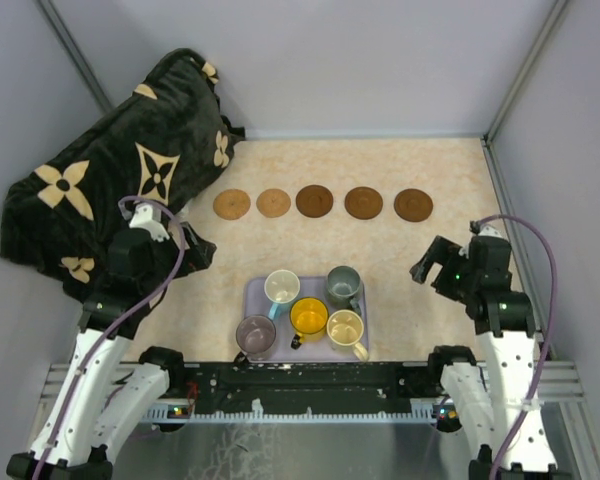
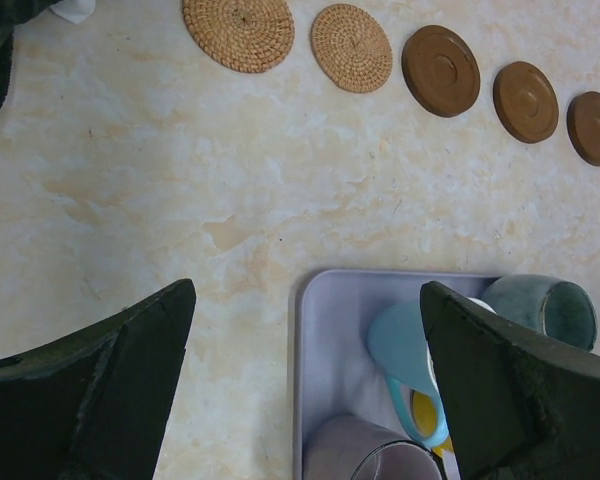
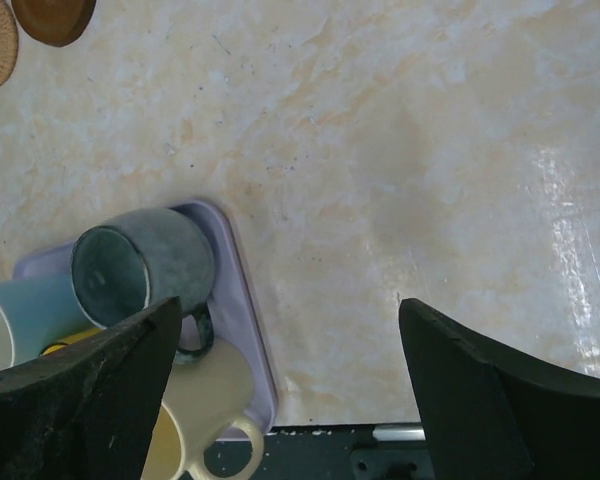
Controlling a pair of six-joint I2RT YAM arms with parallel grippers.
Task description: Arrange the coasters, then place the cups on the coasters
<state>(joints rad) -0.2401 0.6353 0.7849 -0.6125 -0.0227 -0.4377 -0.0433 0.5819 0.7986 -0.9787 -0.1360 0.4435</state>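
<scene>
The left end effector [image 2: 305, 290] is wide open and empty. The coasters [image 1: 314, 201] are lined up near the table's [image 1: 380, 260] far edge, so that part looks done. All the cups [image 1: 309, 316] sit on the tray [image 1: 255, 295] by the near edge. The right end effector [image 3: 290, 305] is open and empty too.

Beige table [image 1: 440, 170]: coasters [image 1: 314, 201], tray [image 1: 310, 284], perhaps cloth [image 1: 110, 170].

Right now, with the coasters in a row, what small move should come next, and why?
Probably move the open right gripper left onto the grey-green mug, the nearest to it. All five coasters lie in a row, bare, and all five mugs stand on the tray.
</scene>
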